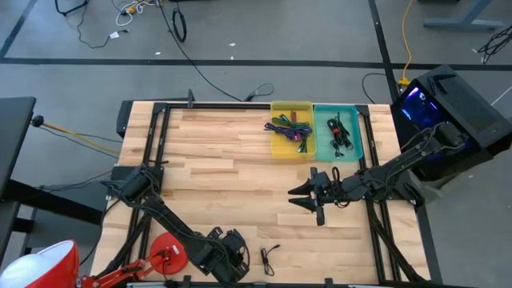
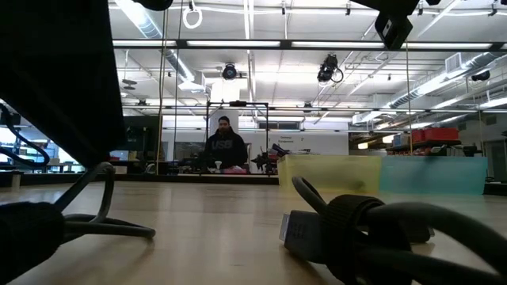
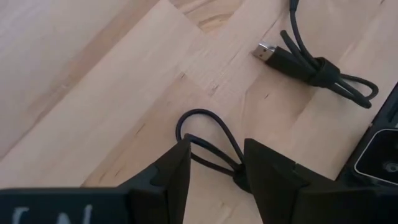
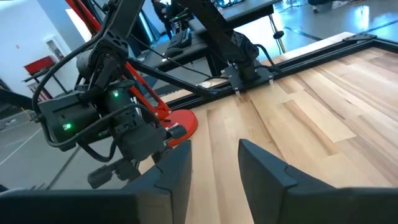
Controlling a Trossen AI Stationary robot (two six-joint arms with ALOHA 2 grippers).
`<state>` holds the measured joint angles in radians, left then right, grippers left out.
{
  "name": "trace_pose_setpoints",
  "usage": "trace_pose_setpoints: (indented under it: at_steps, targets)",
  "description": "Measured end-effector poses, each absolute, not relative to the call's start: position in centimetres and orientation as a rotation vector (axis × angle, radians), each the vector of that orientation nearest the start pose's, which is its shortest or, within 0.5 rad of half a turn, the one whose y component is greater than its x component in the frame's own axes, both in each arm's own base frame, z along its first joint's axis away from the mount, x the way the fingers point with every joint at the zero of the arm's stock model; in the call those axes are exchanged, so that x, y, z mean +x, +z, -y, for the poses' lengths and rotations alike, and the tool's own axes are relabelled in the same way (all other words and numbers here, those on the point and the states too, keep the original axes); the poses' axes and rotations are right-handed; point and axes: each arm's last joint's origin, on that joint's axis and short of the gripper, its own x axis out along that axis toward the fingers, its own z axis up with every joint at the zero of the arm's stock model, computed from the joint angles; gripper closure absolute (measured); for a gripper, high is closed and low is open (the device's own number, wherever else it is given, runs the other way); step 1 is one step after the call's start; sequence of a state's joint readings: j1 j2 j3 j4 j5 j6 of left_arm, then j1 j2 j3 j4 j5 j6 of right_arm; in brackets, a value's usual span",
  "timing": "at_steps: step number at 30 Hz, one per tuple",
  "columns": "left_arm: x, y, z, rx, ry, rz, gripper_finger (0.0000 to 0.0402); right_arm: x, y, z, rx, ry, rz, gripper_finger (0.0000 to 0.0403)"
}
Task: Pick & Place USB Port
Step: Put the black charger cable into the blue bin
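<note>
A black bundled USB cable [image 3: 311,65] with a silver plug [image 3: 266,51] lies flat on the wooden table near its front edge [image 1: 268,260]; the low view shows it close up [image 2: 356,229]. A second black cable bundle [image 3: 208,127] lies on the table under my left gripper [image 3: 214,149]. That gripper is open and slants down at the front edge [image 1: 232,254], one finger on either side of the bundle's loop. My right gripper [image 1: 308,198] hangs open above the table's middle right, nothing between its fingers [image 4: 214,152]. My left gripper's open fingers [image 3: 177,165] stand on either side of the cable bundle's loop [image 3: 186,121], coming from above at a slant. The bundle lies on the table. Whether a finger touches it, I cannot tell.
A yellow bin [image 1: 292,152] holding coloured cables and a teal bin [image 1: 352,148] holding black cables stand side by side at the far edge. A red lamp base [image 1: 168,254] sits at the front left. A dark box [image 3: 379,149] stands close beside the left gripper.
</note>
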<state>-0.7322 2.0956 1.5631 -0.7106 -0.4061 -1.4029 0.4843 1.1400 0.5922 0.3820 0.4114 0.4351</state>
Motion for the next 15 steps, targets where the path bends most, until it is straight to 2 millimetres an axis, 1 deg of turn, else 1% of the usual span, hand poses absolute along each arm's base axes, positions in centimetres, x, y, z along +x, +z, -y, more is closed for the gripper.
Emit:
trace_pose_setpoints:
  at_steps: [5,10,12,15]
  targets:
    - [32.3,17.0,27.5,-0.589,0.465,-0.971,0.0253,22.1,25.1,-10.3,0.362,0.039,-0.163,0.0268]
    - [32.8,15.4,27.7,-0.585,0.475,-0.980,0.0262,22.1,25.1,-10.3,0.361,0.039,-0.163,0.0268]
    - [32.9,14.7,27.7,-0.583,0.476,-1.010,0.0266,22.1,25.1,-10.3,0.360,0.040,-0.162,0.0268]
    - [33.1,14.2,27.5,-0.583,0.472,-1.056,0.0287,22.1,25.2,-10.3,0.361,0.040,-0.159,0.0268]
